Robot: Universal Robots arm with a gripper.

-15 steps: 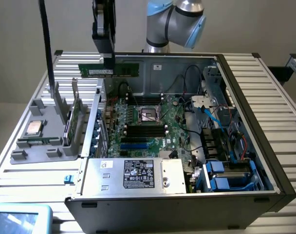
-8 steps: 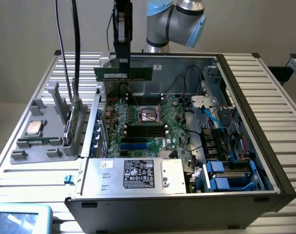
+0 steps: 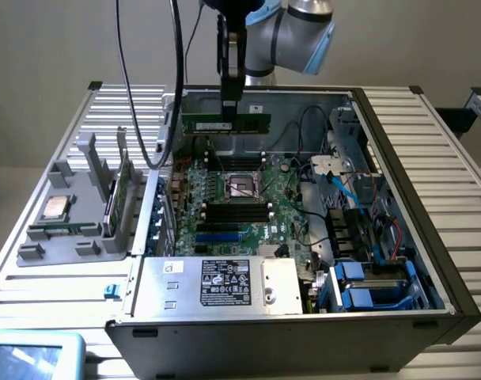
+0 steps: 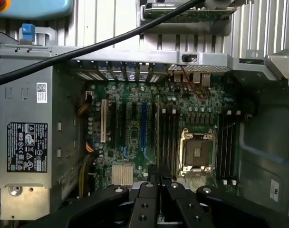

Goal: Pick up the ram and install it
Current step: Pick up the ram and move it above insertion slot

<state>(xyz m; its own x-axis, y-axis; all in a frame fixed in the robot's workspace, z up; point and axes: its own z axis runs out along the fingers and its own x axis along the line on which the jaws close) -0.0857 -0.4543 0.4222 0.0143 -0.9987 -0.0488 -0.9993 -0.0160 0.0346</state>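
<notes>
Pickup's done: we have the long flat dark-green ram stick (image 3: 252, 123) clamped tight in the black claw (image 3: 231, 111) above the green motherboard (image 3: 284, 198), not slotted in yet.

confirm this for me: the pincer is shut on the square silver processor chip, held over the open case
Wrong object: the pincer is shut on the ram, a long green stick, held over the open case. The exterior view shows it.

Exterior view is looking down from afar over the whole case (image 3: 225, 332); wrist view is gazing closely past the hand (image 4: 158, 174), sharing the motherboard (image 4: 135, 153) beneath it
</notes>
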